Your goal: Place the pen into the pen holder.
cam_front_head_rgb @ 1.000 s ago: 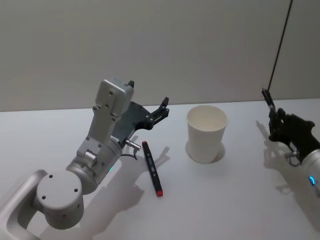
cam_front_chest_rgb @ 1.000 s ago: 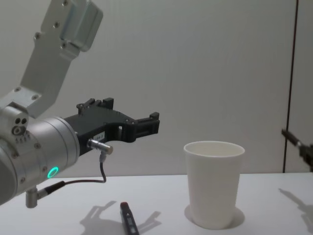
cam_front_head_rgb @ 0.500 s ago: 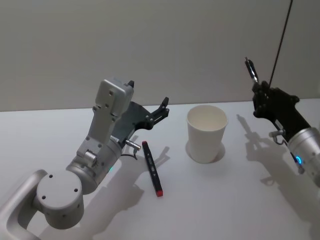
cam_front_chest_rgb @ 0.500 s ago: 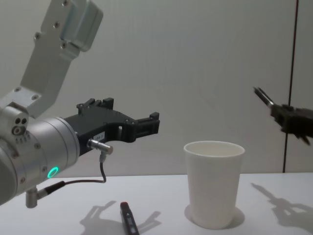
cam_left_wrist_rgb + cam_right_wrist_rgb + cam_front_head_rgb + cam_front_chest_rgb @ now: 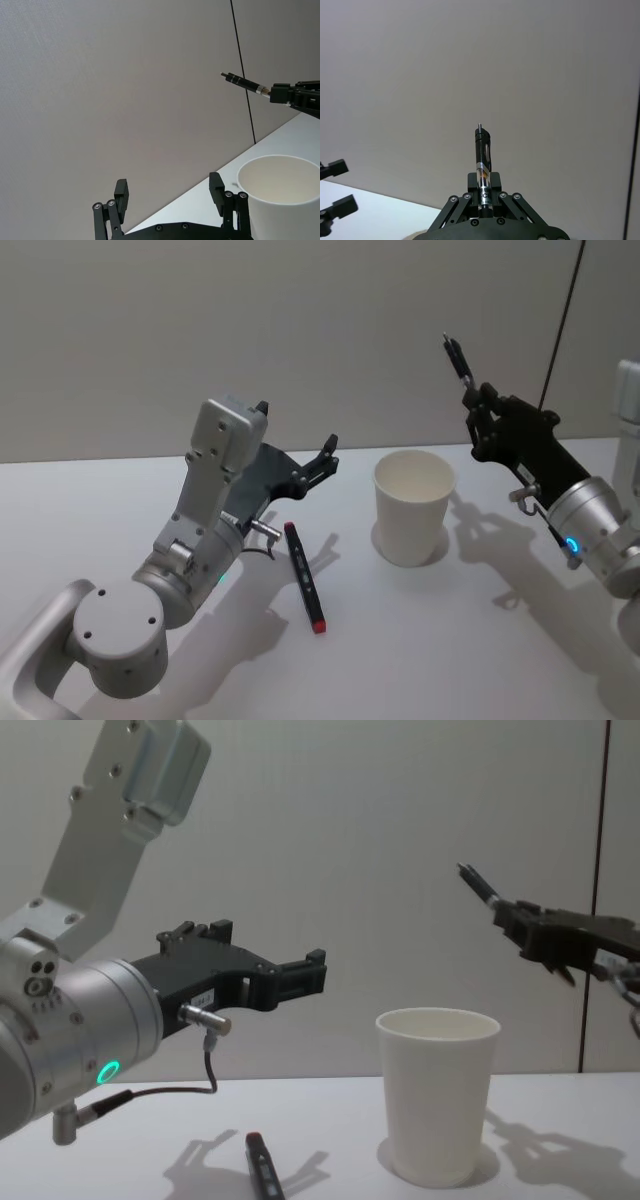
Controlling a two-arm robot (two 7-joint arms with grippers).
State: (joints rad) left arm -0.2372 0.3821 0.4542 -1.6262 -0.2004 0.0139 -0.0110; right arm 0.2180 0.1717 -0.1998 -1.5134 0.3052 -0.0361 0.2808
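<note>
Pen (image 5: 457, 357) gripped in the right gripper (image 5: 478, 400), up in the air to the right of the pen holder (image 5: 412, 515).
Head view: the pen holder stands upright on the tabletop (image 5: 450, 640); the right gripper is closed on the tilted pen; the left gripper (image 5: 296, 425) hangs wide open, holding nothing, near a second, red-ended pen (image 5: 303, 577) lying flat. Left wrist view: the holder's open mouth lies beyond the spread fingers (image 5: 216, 185). Right wrist view: the pen sticks out from between closed jaws. Chest view: the pen is higher than the holder's rim, apart from it.
</note>
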